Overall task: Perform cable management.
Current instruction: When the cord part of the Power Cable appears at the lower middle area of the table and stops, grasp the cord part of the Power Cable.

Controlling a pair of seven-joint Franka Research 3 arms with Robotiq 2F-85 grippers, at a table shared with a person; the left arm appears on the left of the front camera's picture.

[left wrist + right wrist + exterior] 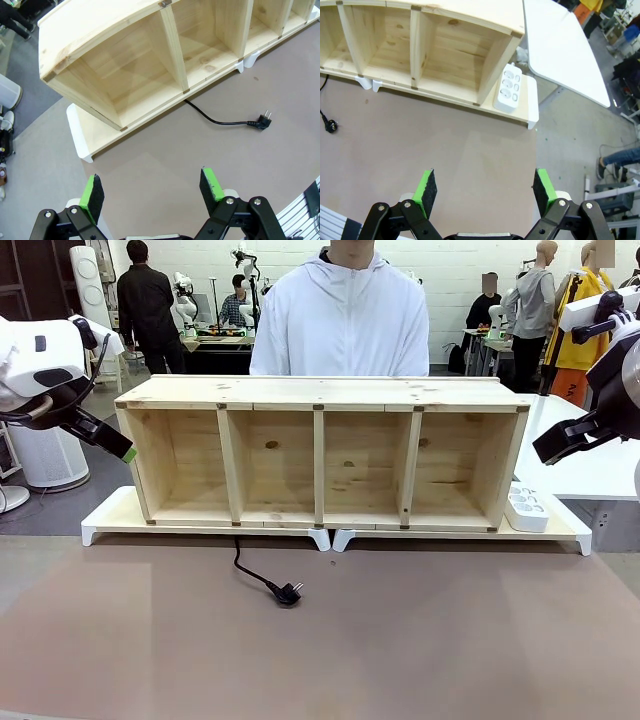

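Holding left claw [150, 187] and right claw [485, 186] wide open, gripping nothing, well apart from the cable [225, 123] lying on the desk [400, 640] before the wooden shelf [320, 390].

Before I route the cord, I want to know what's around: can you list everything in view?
table: one, brown
shelf: one, pale wood, four empty compartments, on the risers
risers: two, white, end to end under the shelf
cable: one, black, from under the shelf out onto the table
power strip: one, white, at the risers' right end
person: one, white hoodie, behind the shelf
left gripper: black, green pads, open
right gripper: same colours, open
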